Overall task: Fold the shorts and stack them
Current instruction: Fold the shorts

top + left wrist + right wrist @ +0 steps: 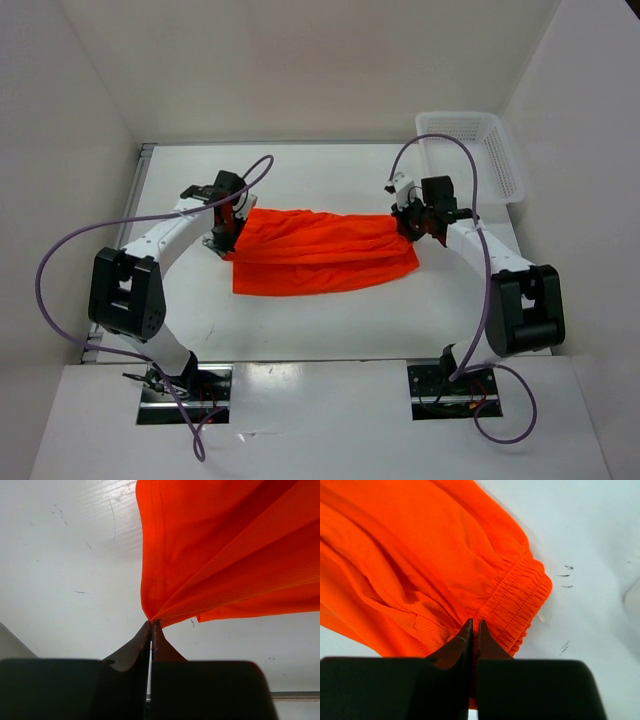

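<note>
Shorts (325, 250): orange mesh fabric, long axis left–right, gathered waistband (520, 595) at right.
Left gripper (152, 624): clamped on left end.
Right gripper (472, 623): clamped on waistband.

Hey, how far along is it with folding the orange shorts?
Early to middle. Done: both ends are gripped, the left gripper shut on a corner, the right gripper shut at the waistband. In hand: the shorts hang stretched between them, the near edge on the table. To do: laying down a neat fold and stacking; neither shows yet.
</note>
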{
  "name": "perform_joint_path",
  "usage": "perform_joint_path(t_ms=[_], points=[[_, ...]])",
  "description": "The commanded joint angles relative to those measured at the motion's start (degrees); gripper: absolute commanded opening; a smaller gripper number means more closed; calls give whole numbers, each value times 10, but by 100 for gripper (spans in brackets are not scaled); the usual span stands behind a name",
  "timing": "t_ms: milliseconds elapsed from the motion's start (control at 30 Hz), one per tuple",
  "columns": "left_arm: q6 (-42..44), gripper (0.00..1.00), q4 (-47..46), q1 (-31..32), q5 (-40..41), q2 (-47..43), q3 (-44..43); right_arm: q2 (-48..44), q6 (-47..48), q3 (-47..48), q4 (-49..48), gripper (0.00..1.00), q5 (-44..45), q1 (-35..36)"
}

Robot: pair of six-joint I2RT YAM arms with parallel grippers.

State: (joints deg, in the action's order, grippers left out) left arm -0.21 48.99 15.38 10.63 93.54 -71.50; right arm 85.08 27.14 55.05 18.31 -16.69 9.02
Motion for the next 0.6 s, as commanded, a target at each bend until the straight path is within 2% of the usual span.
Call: perform_joint_path(t_ms=[0,167,267,300,333,367,400,433,567], points=[[2,0,21,0,-4,-24,-6,-44,32,-12,-8,0,5,-6],[2,0,21,0,-11,-29,20,-49,62,-29,-8,0,17,-6],[2,0,33,0,-44,-34,27,-54,96,-42,10,0,5,-6],[2,1,38,6,-49,-34,37,-60,96,-51,10,3,5,-6],[2,12,38,24,-49,-34,45,-66,106,-56,19,40,5,2],[2,23,38,32,-56,-34,52,-66,120,-63,33,57,5,8],[2,30,44,33,-56,-34,58,-72,121,-64,39,66,5,14],[2,35,44,39,-63,-34,58,-72,121,-64,45,69,5,14],[2,37,44,39,-63,-34,58,-123,121,-33,46,74,12,14]])
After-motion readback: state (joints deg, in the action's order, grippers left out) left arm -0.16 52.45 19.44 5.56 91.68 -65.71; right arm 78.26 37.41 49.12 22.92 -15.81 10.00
